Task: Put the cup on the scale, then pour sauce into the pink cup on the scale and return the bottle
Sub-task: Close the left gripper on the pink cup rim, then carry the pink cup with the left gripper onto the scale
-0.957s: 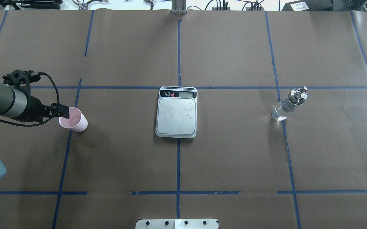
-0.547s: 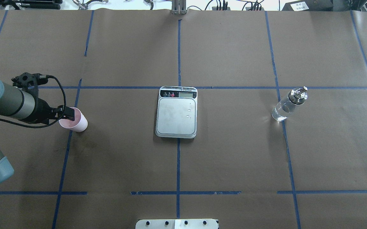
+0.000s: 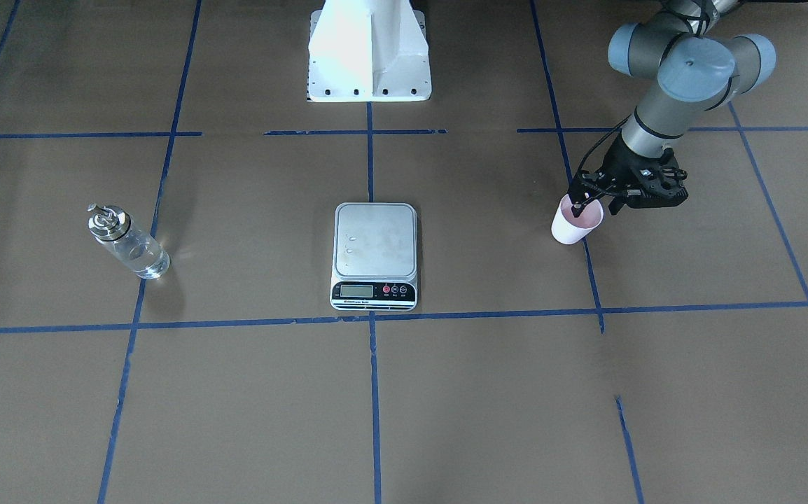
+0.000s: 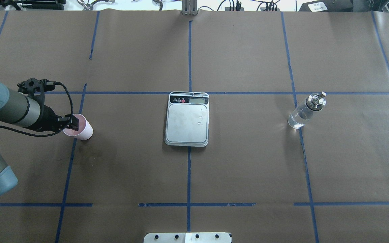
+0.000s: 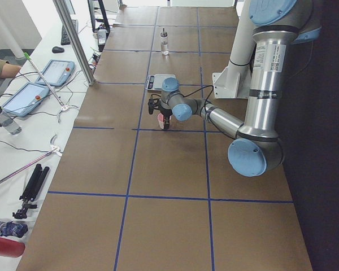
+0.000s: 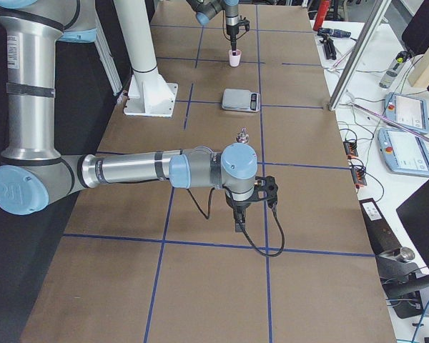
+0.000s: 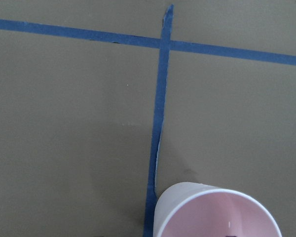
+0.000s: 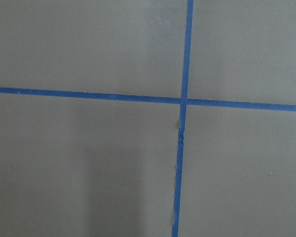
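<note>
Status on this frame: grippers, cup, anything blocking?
Left gripper open, straddling cup rim. Right gripper off by itself, state unclear. Cup on table, not yet on scale. Nothing between them.

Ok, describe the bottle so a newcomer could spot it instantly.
Find the scale at the centre of the brown table. The bottle stands on the side opposite the pink cup, on a blue tape line. It alone is clear glass with a shiny metal spout.

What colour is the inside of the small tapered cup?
Pale pink; the small tapered cup is whitish outside. Best in the left wrist-mounted view.
</note>
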### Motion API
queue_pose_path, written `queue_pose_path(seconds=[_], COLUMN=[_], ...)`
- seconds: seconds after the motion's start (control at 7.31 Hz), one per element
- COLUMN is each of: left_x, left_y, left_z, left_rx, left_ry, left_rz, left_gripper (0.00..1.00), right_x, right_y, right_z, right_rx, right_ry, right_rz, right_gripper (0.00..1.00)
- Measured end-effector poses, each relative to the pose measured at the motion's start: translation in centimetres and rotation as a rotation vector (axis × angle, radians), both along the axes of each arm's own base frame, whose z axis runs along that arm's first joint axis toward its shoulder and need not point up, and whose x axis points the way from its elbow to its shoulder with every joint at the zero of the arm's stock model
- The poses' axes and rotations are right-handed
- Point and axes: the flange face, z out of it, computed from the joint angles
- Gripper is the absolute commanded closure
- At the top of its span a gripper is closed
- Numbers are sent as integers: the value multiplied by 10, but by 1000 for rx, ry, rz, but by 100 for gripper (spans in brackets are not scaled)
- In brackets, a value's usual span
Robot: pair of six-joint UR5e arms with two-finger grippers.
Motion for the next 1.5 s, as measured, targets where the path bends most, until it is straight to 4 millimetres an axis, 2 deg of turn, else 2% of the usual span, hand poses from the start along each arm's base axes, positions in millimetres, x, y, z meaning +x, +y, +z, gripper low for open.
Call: queue_pose_path(seconds=[0.14,0.41,0.55,0.68,0.82,1.09,1.23,1.5], left_x=[-1,-3,-8,-16,-18,-5,6,43], left_y=[0,2,3,7,8,-5,-14,-33], left_z=[2,-1,-10,-28,-60,-150,-196,-262], left_rx=[5,9,11,2,-19,-54,-80,-167], left_ry=[-4,-1,7,6,-6,-29,-30,0], left_rz=[5,6,4,4,7,3,-11,-60], left_gripper=[100,100,100,100,100,100,100,100], right_x=[0,0,0,-1,-2,-4,-5,-10], right_y=[0,0,-1,-4,-8,-8,-6,-4], right_z=[0,0,-3,-11,-21,-39,-43,-51], right_rx=[0,-1,5,15,22,44,49,29], right_ry=[0,-2,-3,-2,1,0,-2,-7], right_rz=[0,0,-1,-2,-5,-10,-11,15], right_gripper=[0,0,0,0,0,0,0,0])
